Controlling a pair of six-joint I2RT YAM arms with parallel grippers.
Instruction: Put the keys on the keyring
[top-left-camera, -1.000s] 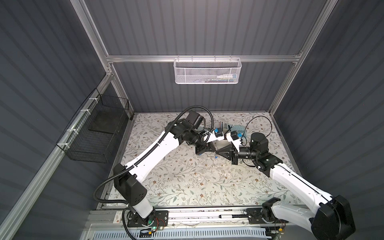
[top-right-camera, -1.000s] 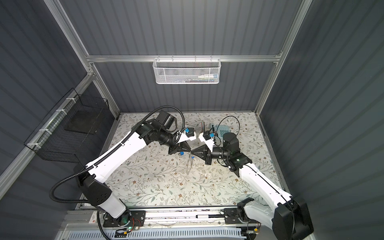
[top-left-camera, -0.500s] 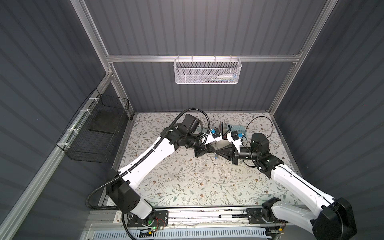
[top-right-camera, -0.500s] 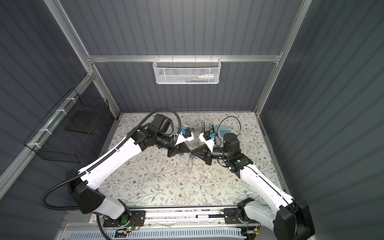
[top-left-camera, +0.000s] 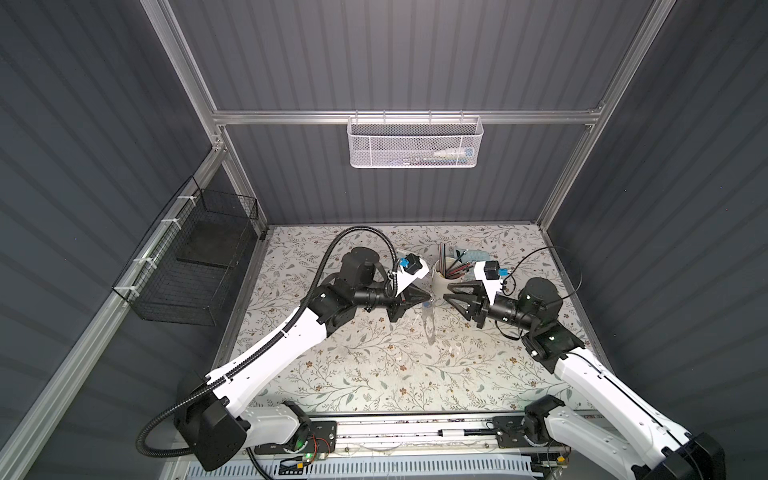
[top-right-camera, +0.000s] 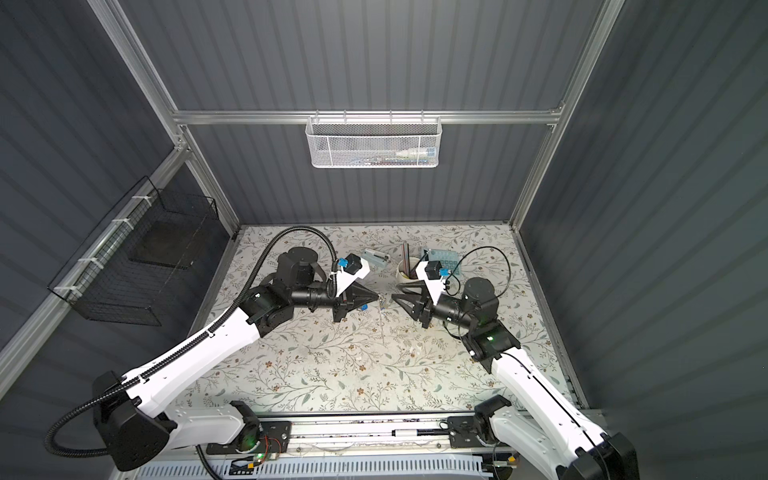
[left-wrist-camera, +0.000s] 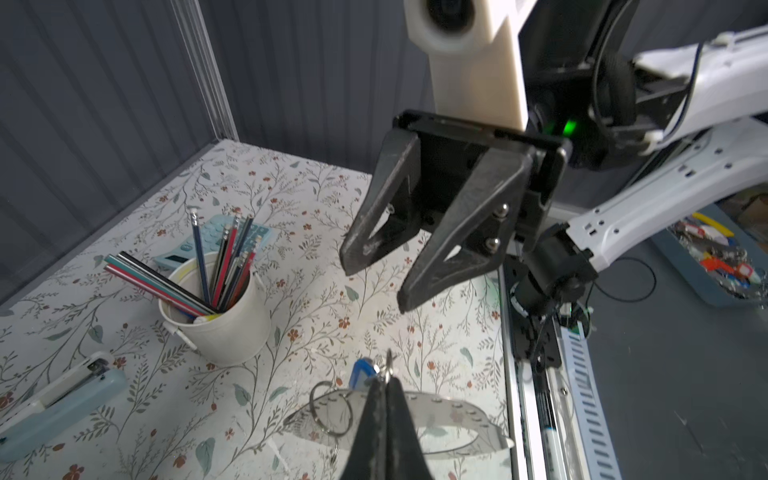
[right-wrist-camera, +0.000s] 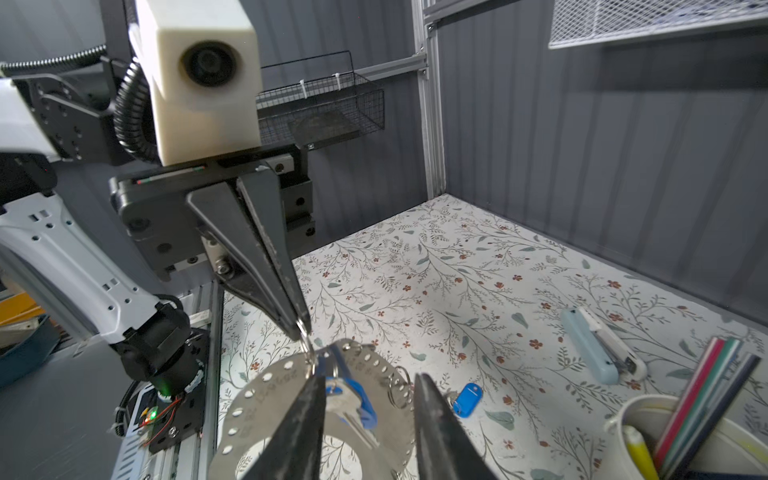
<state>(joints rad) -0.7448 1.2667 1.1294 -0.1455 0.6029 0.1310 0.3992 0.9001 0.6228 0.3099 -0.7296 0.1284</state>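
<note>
Where the aluminium rail (top-left-camera: 415, 434) carrying both arm bases runs along the near edge, the tabletop (top-left-camera: 365, 374) begins. It is a pale sheet printed with grey-green sprigs and small rust-red flowers. Over its middle the two arms meet tip to tip. The left gripper (right-wrist-camera: 301, 327) has its fingers pressed together, pinching the keyring (right-wrist-camera: 266, 399) by a small wire loop at its rim. The flat grey oval, dotted along its edge, hangs below the tips over the print. In both top views it shows only as a faint sliver. One key with a blue tag (right-wrist-camera: 357, 401) hangs from the keyring's upper rim, against its face. The right gripper (left-wrist-camera: 380, 286) faces it with fingers spread, apart from the keyring. A second blue tag (right-wrist-camera: 467, 399) lies on the tabletop just beyond. Farther back stand a white cup of pencils (left-wrist-camera: 220, 328) and a teal calculator (left-wrist-camera: 183, 257) behind it, with a pale blue stapler (right-wrist-camera: 598, 349) lying off to one side. Dark grey corrugated walls (top-left-camera: 374, 62) in an aluminium frame (top-left-camera: 176, 54) close the cell. A black wire basket (top-left-camera: 187, 266) hangs on the left wall and a white mesh basket (top-left-camera: 415, 143) on the back crossbar.
</note>
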